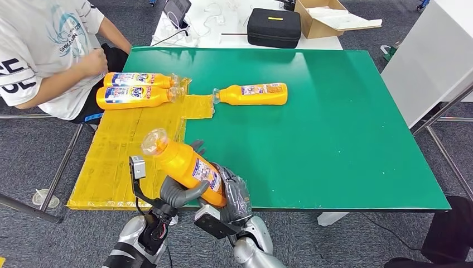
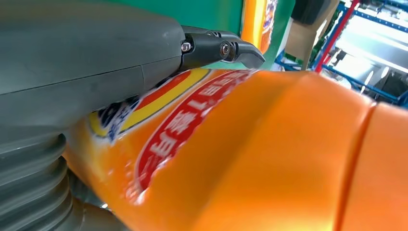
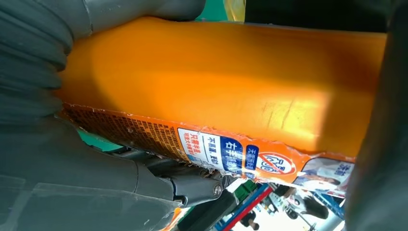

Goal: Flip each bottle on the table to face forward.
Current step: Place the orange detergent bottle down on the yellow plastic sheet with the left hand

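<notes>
- Low in the frame's centre, the left robot hand [image 1: 177,192] and right robot hand [image 1: 234,196] both grip one orange bottle [image 1: 187,166], lifted, cap tilted toward upper left.
- Mid-frame, a third bottle [image 1: 254,94] lies on the green counter [image 1: 334,128].
- Upper left, two bottles [image 1: 134,89] lie on yellow sheeting [image 1: 122,151] beside a seated person [image 1: 44,50].

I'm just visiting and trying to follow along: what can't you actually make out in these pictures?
- Held bottle: its base is hidden by the left robot hand and right robot hand, head view.
- Its label: partly covered by the hand, left wrist view.
- Person: cut off by the picture's edge, head view.
</notes>
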You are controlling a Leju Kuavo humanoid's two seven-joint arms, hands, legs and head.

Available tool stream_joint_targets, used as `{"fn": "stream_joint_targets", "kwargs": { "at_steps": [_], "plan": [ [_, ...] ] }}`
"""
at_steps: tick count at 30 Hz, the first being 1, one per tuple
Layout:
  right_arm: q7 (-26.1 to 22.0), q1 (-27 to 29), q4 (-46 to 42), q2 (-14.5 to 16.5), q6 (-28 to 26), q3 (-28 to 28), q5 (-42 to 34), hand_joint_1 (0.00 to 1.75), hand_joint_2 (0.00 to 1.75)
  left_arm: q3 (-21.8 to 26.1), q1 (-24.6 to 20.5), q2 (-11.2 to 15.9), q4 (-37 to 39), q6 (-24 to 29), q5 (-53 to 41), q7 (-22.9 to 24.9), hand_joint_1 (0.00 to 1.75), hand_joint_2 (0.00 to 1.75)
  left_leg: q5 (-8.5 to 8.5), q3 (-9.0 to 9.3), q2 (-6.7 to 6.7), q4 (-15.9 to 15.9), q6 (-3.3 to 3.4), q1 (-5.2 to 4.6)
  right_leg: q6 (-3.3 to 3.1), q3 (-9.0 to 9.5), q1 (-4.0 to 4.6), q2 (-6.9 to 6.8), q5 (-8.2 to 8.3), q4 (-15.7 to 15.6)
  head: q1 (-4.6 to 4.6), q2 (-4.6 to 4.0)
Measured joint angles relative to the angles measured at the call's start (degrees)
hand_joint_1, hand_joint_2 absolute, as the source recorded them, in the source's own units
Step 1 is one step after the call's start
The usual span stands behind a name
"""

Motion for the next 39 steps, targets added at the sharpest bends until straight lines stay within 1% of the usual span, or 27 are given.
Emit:
{"fn": "stream_joint_targets", "kwargs": {
  "at_steps": [1,2,12,13,14,16,17,18,21,23,26,31,34,39],
  "plan": [
    [0.23,-0.13,0.26,0.0,0.13,0.16,0.02,1.75,1.75,0.1,0.09,0.0,-0.04,0.27,-0.11,-0.07,1.7,1.75,0.0,0.0,0.0,0.0,0.0,0.0,0.0,0.0,0.0,0.0,0.0,0.0,0.0,0.0],
    [0.45,-0.27,0.52,0.01,0.27,0.26,0.05,1.75,1.75,0.19,0.21,0.0,-0.1,0.5,-0.28,-0.15,1.75,1.75,0.0,0.0,0.0,0.0,0.0,0.0,0.0,-0.01,0.0,0.0,0.0,0.0,-0.01,0.0],
    [0.63,-0.9,1.92,0.06,0.48,0.81,-0.44,1.75,1.75,0.49,0.77,-0.01,-0.61,0.77,-2.1,-0.88,1.75,1.75,0.0,0.0,0.01,0.0,0.0,0.0,0.0,-0.01,0.01,0.0,0.0,0.0,-0.01,0.0],
    [0.62,-0.92,1.96,0.07,0.48,0.85,-0.49,1.72,1.75,0.54,0.77,-0.01,-0.61,0.75,-2.1,-0.92,1.75,1.75,0.0,0.0,0.01,0.0,0.0,0.0,0.0,-0.01,0.01,0.0,0.0,0.0,-0.01,0.0],
    [0.61,-0.94,1.99,0.07,0.49,0.9,-0.54,1.6,1.75,0.58,0.77,-0.02,-0.61,0.74,-2.1,-0.97,1.75,1.75,0.0,0.0,0.01,0.0,0.0,0.0,0.0,-0.01,0.0,0.0,0.0,0.0,-0.01,0.01],
    [0.63,-0.98,2.03,0.07,0.52,0.97,-0.63,0.73,1.75,0.68,0.78,-0.03,-0.61,0.74,-2.11,-1.0,1.75,1.75,0.0,0.0,0.01,0.0,0.0,0.0,0.0,-0.01,0.0,0.0,0.0,0.0,-0.01,0.01],
    [0.7,-1.0,2.05,0.07,0.6,0.99,-0.68,0.32,1.75,0.73,0.78,-0.04,-0.63,0.79,-2.13,-1.01,1.75,1.75,0.0,0.0,0.01,0.0,0.0,0.0,0.0,-0.01,0.0,0.0,0.0,0.0,0.0,0.01],
    [0.84,-1.02,2.08,0.07,0.71,1.02,-0.71,0.0,1.31,0.78,0.77,-0.05,-0.71,0.89,-2.15,-1.01,1.75,1.75,0.0,0.0,0.01,0.0,0.0,0.0,0.0,-0.01,0.0,0.0,0.0,0.0,0.0,0.01],
    [1.45,-1.08,2.22,0.07,0.95,1.07,-0.73,0.0,0.0,0.86,0.78,-0.18,-1.25,1.52,-2.17,-0.96,1.75,1.75,0.0,0.0,0.01,0.0,0.0,0.0,0.0,-0.01,0.0,0.0,0.0,0.0,0.0,0.01],
    [2.18,-1.09,2.26,0.05,1.04,1.04,-0.86,0.0,0.0,1.16,0.77,-0.25,-1.93,2.89,-2.28,-1.29,1.75,1.75,0.0,0.0,0.01,0.0,0.0,0.0,0.0,-0.01,0.0,0.0,0.01,0.0,0.01,0.01],
    [3.57,-0.99,1.88,-0.08,1.68,0.86,-1.14,0.0,0.0,2.61,0.54,-0.36,-3.58,6.52,-3.34,-2.38,1.75,1.75,0.0,0.01,0.01,0.0,0.0,0.0,-0.01,-0.03,0.01,0.01,0.02,0.0,-0.01,0.0],
    [4.7,-0.77,0.07,-0.49,2.65,0.48,-1.42,0.0,0.0,4.96,0.01,-0.38,-5.62,9.55,-5.74,-3.51,1.75,1.75,0.02,0.01,0.01,0.0,0.0,0.01,-0.02,-0.02,0.01,0.01,0.02,0.0,0.0,0.0],
    [4.62,-0.07,-2.78,-0.9,2.93,-0.12,-2.64,0.0,0.0,6.72,-0.57,-0.32,-6.85,16.46,-11.18,-7.08,1.75,1.75,0.02,0.0,0.02,0.0,0.0,0.0,-0.02,-0.04,0.01,0.02,0.03,0.01,0.01,0.0],
    [4.22,2.53,-15.5,-2.67,6.13,-1.58,-7.47,0.0,0.0,12.88,-4.17,0.46,-8.43,30.11,-22.29,-11.41,1.75,1.75,0.06,-0.01,0.0,0.0,-0.01,0.01,-0.02,-0.04,0.01,0.01,0.04,0.01,-0.01,0.01]
  ]
}}
